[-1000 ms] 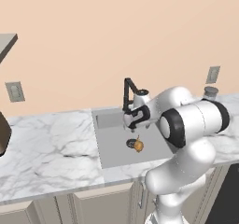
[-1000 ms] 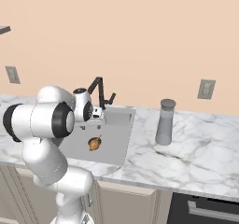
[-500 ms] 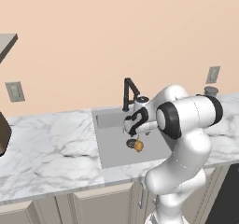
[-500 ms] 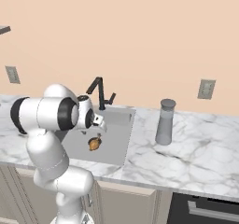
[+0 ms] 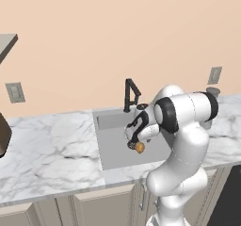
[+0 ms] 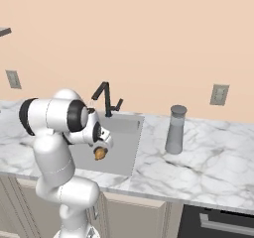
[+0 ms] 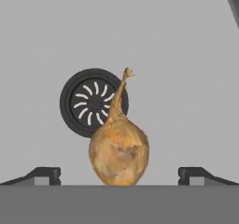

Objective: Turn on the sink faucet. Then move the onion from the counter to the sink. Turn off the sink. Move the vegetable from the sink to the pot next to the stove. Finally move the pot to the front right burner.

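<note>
The golden-brown onion (image 7: 119, 153) lies on the grey floor of the sink (image 5: 110, 149), its thin stem pointing at the round black drain (image 7: 88, 101). My gripper (image 7: 119, 174) hangs just over the onion (image 5: 139, 147), open, its fingertips (image 7: 44, 174) standing wide of the bulb on either side without touching it. The slim black sink faucet (image 5: 130, 93) rises at the back rim of the basin, behind my hand. From the right base view the onion (image 6: 100, 153) shows under my gripper (image 6: 100, 147), with the faucet (image 6: 105, 97) behind. White marble counter (image 5: 47, 145) surrounds the sink.
A grey lidded jar (image 6: 176, 130) stands on the counter right of the sink (image 6: 126, 143). Wall outlets (image 6: 219, 94) (image 5: 15, 92) sit above the counter. A dark appliance front (image 6: 218, 222) shows at the lower right. A dark object (image 5: 2, 135) is at the far left edge.
My hand has come down and forward from beside the faucet to just above the onion in the sink. The onion has stayed put and the jaws have stayed open.
</note>
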Controlling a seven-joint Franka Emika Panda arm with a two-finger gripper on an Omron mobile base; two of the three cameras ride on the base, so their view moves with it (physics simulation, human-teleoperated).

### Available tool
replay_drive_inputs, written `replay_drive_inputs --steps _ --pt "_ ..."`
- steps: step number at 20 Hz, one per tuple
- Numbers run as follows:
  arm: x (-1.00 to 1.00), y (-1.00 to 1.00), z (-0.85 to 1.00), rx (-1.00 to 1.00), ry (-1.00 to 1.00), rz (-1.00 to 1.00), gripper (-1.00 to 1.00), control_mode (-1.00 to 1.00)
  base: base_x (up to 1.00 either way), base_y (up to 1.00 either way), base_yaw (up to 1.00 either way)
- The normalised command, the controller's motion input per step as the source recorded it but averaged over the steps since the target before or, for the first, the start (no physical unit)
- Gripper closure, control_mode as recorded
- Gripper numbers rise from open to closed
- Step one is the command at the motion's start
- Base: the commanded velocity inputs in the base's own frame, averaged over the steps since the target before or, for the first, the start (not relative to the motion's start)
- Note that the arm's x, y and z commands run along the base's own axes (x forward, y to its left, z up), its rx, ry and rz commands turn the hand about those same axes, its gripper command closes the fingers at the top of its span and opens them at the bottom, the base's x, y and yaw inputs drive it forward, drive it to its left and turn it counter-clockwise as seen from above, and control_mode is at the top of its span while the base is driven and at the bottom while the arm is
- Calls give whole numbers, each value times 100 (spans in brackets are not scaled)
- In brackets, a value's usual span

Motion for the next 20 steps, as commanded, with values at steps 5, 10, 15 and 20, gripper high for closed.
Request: replay_drive_inputs --steps 5,10,15,20 --pt "0 0 -22 0 -2 -7 -100 -100 0 0 0" --pt "0 0 -19 0 -1 -4 -100 -100 0 0 0" --pt "0 0 -20 0 -1 -2 -100 -100 0 0 0" --pt "7 0 -21 0 0 -1 -100 -100 0 0 0"
